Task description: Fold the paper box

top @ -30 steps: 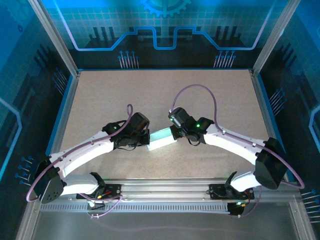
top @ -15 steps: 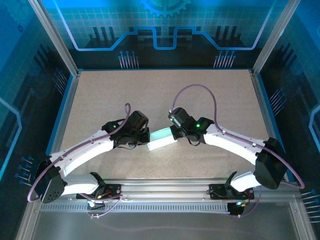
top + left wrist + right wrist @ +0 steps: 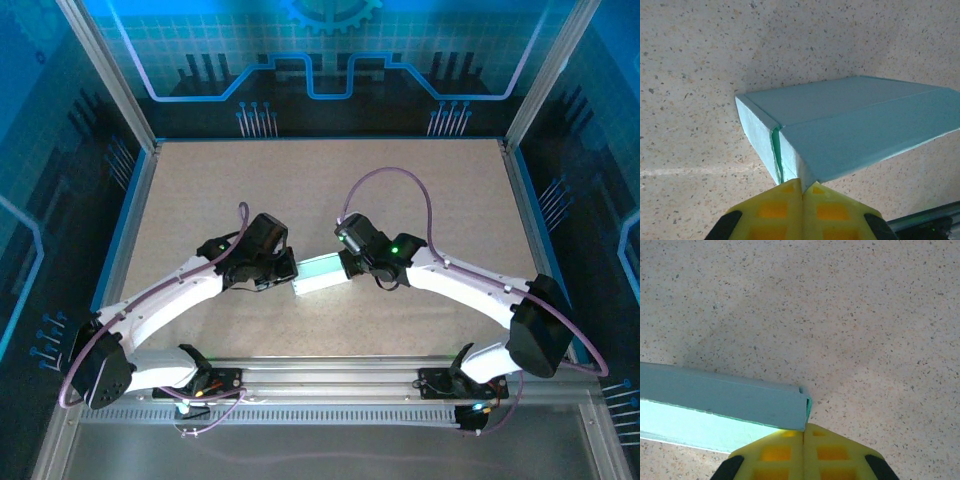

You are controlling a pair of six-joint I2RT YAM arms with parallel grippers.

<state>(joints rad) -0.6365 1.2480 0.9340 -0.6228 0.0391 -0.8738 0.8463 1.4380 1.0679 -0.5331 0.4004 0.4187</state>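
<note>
Top external: pale mint card box [image 3: 322, 275], already a closed shallow block, lies mid-bench [image 3: 200, 200] between left hand [image 3: 292, 279] and right hand [image 3: 345, 266]. Left wrist: the left hand [image 3: 801, 184], fully closed, touches the box's slightly gaping end seam. Right wrist: the right hand [image 3: 804, 432], also closed, meets the opposite end. Only final tucking seems left.

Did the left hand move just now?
Yes. The left hand, pinching the pale-blue card box, has drifted left towards the speckled table's left edge and slightly away from the metal front rail.
</note>
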